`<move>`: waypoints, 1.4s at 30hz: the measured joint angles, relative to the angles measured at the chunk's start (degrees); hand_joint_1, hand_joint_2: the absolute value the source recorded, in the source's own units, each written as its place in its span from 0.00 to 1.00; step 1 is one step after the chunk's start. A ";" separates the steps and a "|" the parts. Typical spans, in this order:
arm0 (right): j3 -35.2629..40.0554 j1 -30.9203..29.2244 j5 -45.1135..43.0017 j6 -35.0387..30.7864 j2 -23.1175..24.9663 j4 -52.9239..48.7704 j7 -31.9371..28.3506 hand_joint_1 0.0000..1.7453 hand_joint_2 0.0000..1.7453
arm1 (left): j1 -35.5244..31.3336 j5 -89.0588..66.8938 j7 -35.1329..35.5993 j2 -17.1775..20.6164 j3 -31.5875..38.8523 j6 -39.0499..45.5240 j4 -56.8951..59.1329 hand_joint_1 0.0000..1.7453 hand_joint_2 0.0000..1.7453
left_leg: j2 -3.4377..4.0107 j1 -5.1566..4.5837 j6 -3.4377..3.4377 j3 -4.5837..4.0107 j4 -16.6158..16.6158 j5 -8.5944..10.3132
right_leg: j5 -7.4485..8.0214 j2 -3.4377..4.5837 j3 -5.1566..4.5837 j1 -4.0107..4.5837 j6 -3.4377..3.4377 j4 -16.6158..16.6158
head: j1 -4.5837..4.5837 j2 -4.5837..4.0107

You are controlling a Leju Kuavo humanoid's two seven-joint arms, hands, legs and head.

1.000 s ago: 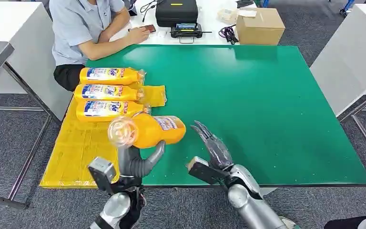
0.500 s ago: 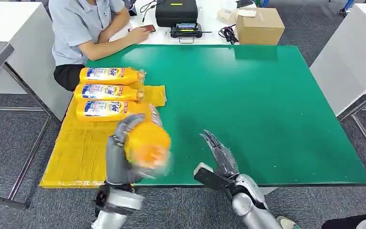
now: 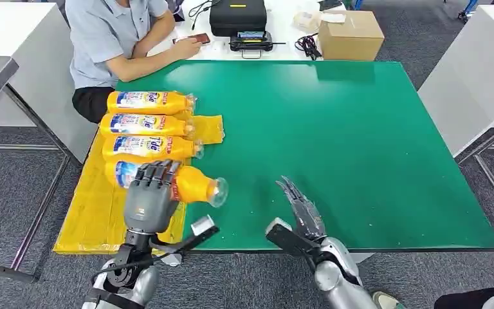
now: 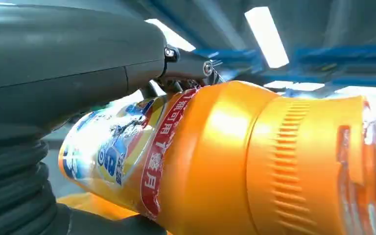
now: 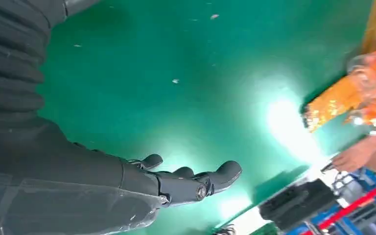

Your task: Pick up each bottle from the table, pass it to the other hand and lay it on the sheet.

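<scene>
1. Right hand: dark fingers spread, holding nothing, over the desk's near edge.
2. Left hand: wrapped over the fourth bottle, glossy orange plastic with ribbed shoulder and clear cap, held in the air at the near end of the row above the crinkled yellow sheet at the desk's left edge. Risk: the rounded body may roll on release, its cap overhanging the sheet.
3. Three laid bottles, parallel, beyond.
</scene>
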 measured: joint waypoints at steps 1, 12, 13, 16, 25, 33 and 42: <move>-0.26 0.21 0.02 0.00 0.00 0.00 0.00 0.00 1.00 | -0.19 -0.13 0.28 0.50 -0.04 0.00 0.48 1.00 1.00 | -0.01 0.00 0.00 -0.02 0.00 0.00 | 0.00 0.00 0.00 0.00 0.00 0.00 | 0.00 0.00; -3.32 2.04 0.17 0.13 0.20 -1.05 -0.07 0.00 1.00 | -4.53 -1.36 15.36 6.86 -7.27 -8.54 7.01 1.00 1.00 | 0.00 0.01 0.00 0.03 0.00 0.00 | 0.01 -0.01 0.00 0.01 -0.01 0.00 | -0.04 0.00; -3.77 2.24 0.17 0.24 0.20 -1.18 -0.13 0.00 1.00 | -5.23 -1.38 15.30 7.28 -7.82 -9.71 8.14 0.99 1.00 | -0.01 0.01 0.00 0.03 0.00 0.01 | 0.01 -0.01 0.00 0.01 -0.01 0.00 | 0.00 0.00; -4.52 2.35 0.28 1.31 0.31 -1.18 -0.68 0.00 1.00 | -7.28 -1.42 14.79 7.78 -9.07 -13.69 11.96 0.92 1.00 | 0.03 0.01 0.00 0.03 0.00 0.02 | 0.01 0.01 0.00 0.01 0.00 0.01 | 0.00 0.00; -5.24 0.93 0.85 3.65 1.62 -0.02 -2.19 0.00 1.00 | -15.39 1.62 11.98 7.30 -10.56 -25.38 22.32 0.17 1.00 | -0.03 -0.02 0.00 0.14 0.00 0.01 | 0.01 -0.02 0.15 -0.01 0.00 0.00 | -0.02 0.00; -5.68 0.71 0.83 4.31 1.81 0.94 -2.21 0.00 1.00 | -18.90 3.54 11.58 6.18 -11.17 -26.54 28.06 0.00 1.00 | -0.02 -0.01 0.01 0.23 0.00 0.04 | 0.02 -0.01 0.25 0.00 -0.01 0.01 | 0.00 0.00; -5.79 -0.15 0.85 4.81 2.05 1.92 -2.27 0.00 1.00 | -22.90 7.51 9.55 5.44 -11.45 -32.87 32.23 0.01 1.00 | -0.04 -0.02 0.01 0.47 -0.01 0.03 | 0.01 -0.02 0.50 -0.01 -0.01 0.00 | 0.00 0.00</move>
